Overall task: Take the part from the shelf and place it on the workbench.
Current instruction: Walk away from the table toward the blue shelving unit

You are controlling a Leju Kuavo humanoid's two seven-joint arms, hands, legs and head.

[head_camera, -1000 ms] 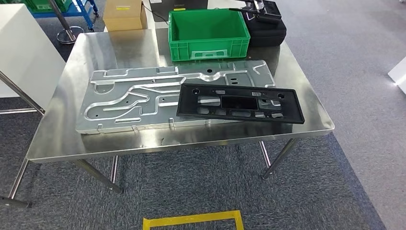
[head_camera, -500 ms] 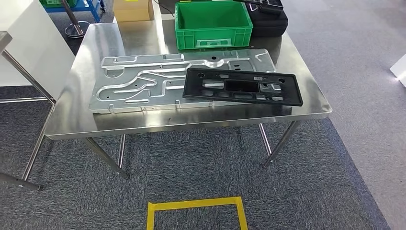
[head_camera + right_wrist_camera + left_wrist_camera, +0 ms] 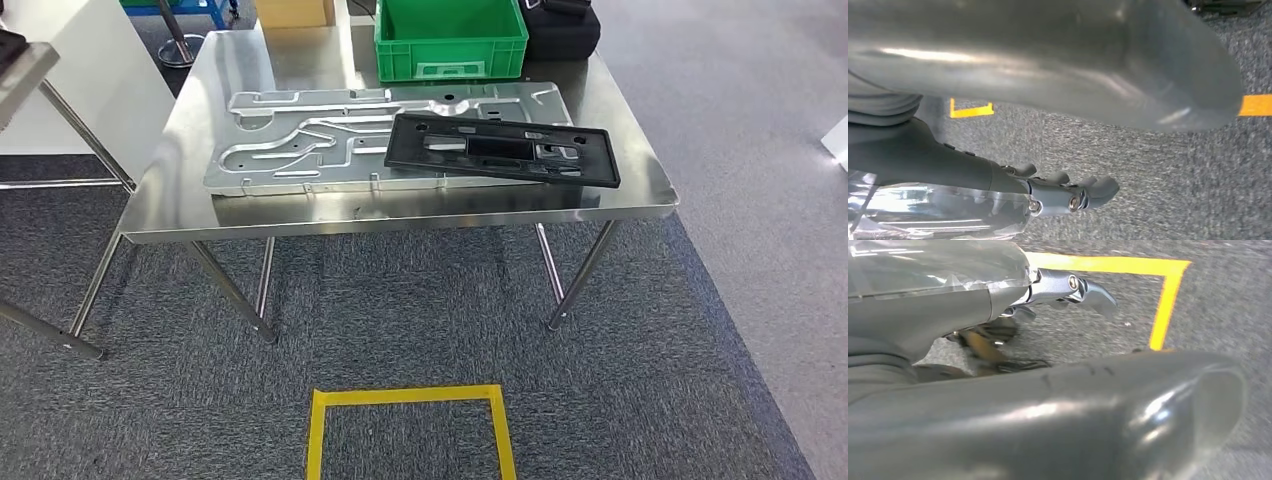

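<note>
A: Where is the part?

B: The black frame (image 3: 503, 150) lies flat on the bench (image 3: 400, 205), resting on the right portion of a large silver plate (image 3: 330, 140) with raised channels. It is tilted a little, its right end nearer the bench's front edge.

A: And the fingers?

B: The left hand (image 3: 998, 305) hangs over grey carpet (image 3: 400, 330), and its fingers (image 3: 1093, 290) are loosely curved and apart, grasping nothing. The right hand (image 3: 1013, 185) hangs the same way, its fingers (image 3: 1098, 187) slack and spread, nothing between them. The frame is well away from both sets of fingers, up on the bench, not down by the floor where they hang.

A: What lies near the fingers, then?

B: Yellow tape (image 3: 1168, 295) on the carpet, a corner of it just beyond the left fingers; a strip (image 3: 1255, 105) of the same tape lies past the right fingers. From the head view the tape forms a square outline (image 3: 410, 430) on the floor in front of the bench.

A: Anything else on the bench?

B: A green crate (image 3: 450, 38) at the far edge, behind the plate, with a black case (image 3: 565, 30) just beside it on the right. A cardboard box (image 3: 295, 12) sits beyond the bench, further back.
</note>
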